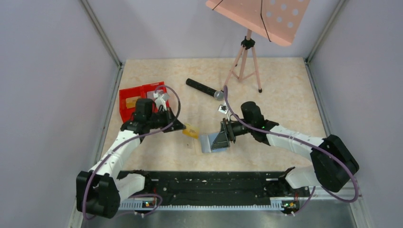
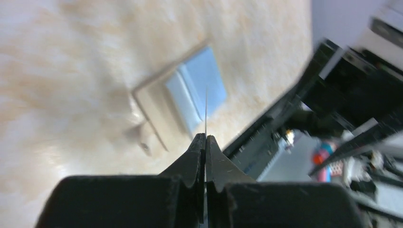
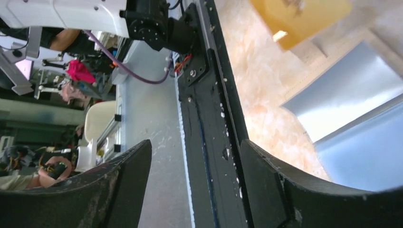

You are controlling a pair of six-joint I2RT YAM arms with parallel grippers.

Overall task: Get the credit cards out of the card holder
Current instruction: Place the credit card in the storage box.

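A gold credit card (image 1: pixel 191 131) is pinched in the clenched left end effector (image 1: pixel 184 127) and held above the worktop (image 1: pixel 285 85), apparently for removal. To its right, the card holder (image 1: pixel 205 142) is laid open near the middle of the near edge, under the released right end effector (image 1: pixel 218 141), whose arm is stretched low leftwards.

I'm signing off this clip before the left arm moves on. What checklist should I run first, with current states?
1. Left gripper shut on the gold card: ok, the card shows edge-on between its fingers.
2. Gold card out of the card holder: ok, it sits to the holder's left, apart from it.
3. Right gripper open: ok, jaws spread, over the card holder's right part.
4. More cards left in the card holder: cannot tell.
5. Free room in the red tray: cannot tell, the left arm covers part of it.
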